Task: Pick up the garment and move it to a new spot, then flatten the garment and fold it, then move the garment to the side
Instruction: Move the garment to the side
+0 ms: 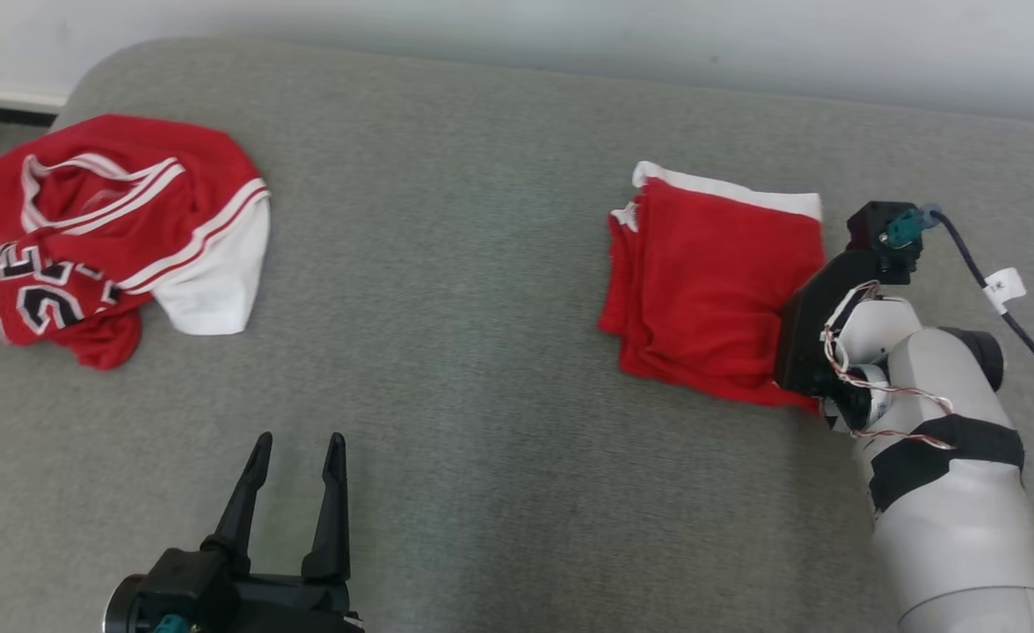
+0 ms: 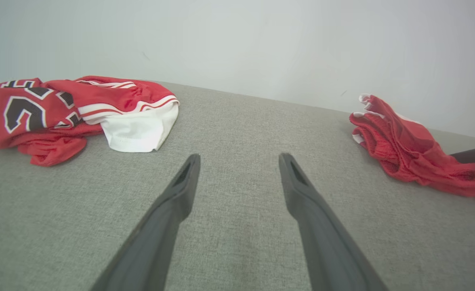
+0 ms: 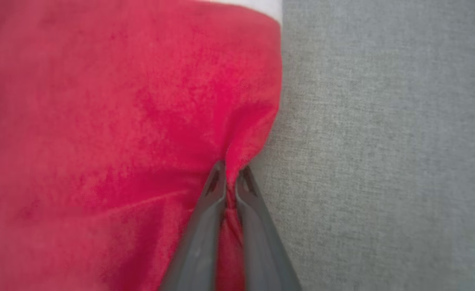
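Right wrist view: right gripper (image 3: 229,173) pinches the folded red garment (image 3: 100,121) at its edge, well right of the crumpled jersey (image 1: 86,237). Left gripper (image 1: 297,448) spread, empty. Risk: thin top-layer pinch; lifting may unfold the stack.

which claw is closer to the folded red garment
Right. The right claw pinches an edge of the folded red garment; the left claw hangs open far to its left.
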